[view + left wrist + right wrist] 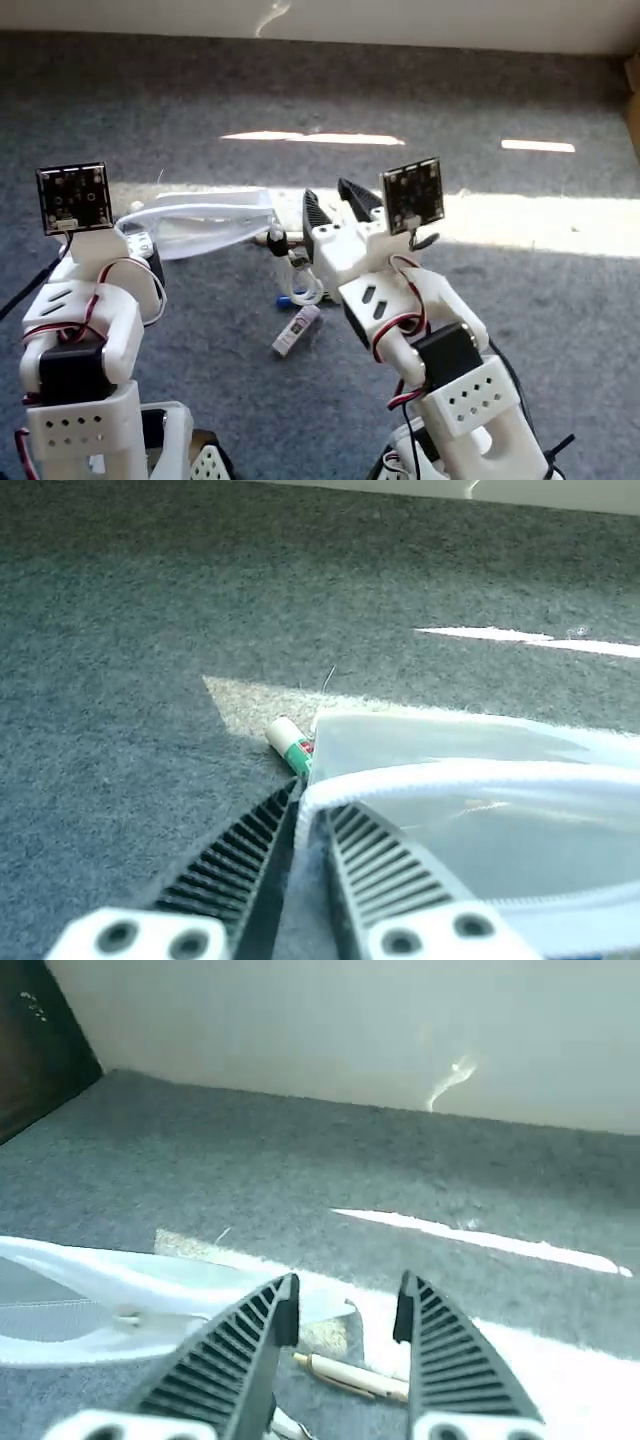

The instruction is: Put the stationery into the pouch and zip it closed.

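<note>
A translucent white pouch (pixel 205 225) hangs lifted off the grey carpet, its mouth sagging open. My left gripper (pixel 308 802) is shut on the corner of the pouch's zip edge (pixel 470 776). A green-and-white marker (pixel 289 745) lies on the carpet just beyond that corner. My right gripper (pixel 330 195) stands open beside the pouch's other end, nothing between its fingers (pixel 268 1332). A cream-white pen (pixel 350 1375) lies on the carpet below it, next to the pouch (pixel 120 1290). A white tube (pixel 296 330) and a small blue item (pixel 285 298) lie nearer the arms' bases.
Grey carpet (pixel 520 300) covers the whole work surface, with bright sunlit strips across it. A pale wall (pixel 330 1040) runs along the far edge, and a dark panel (pixel 30 1050) stands at one far corner.
</note>
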`<action>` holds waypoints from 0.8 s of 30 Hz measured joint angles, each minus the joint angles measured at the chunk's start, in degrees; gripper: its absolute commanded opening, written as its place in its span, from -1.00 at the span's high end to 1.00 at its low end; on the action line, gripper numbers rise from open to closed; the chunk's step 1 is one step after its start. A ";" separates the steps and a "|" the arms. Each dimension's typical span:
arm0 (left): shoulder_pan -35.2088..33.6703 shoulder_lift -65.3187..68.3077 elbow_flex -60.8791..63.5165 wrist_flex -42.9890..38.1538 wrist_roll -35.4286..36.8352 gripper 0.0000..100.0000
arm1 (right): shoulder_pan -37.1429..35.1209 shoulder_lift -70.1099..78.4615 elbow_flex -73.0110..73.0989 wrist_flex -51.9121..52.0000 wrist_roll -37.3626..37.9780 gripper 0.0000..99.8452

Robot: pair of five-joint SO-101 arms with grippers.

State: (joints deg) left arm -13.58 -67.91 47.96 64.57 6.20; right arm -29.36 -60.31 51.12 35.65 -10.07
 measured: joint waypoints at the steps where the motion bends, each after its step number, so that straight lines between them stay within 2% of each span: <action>1: 0.00 0.00 0.00 0.00 0.00 0.98 | 0.97 0.00 -0.26 2.02 -1.41 0.69; 8: 0.09 0.00 0.00 -0.18 0.00 0.98 | 7.47 0.00 -0.26 6.68 -8.26 0.69; 16: 0.09 0.00 0.00 -0.18 0.00 0.98 | 9.41 0.70 0.62 7.65 -13.54 0.69; 24: 0.09 0.00 0.18 -0.18 0.00 0.98 | 9.76 15.38 -1.85 13.01 -21.89 0.68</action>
State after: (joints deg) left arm -13.49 -67.91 48.13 64.40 6.20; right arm -19.60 -44.92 49.27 48.66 -31.96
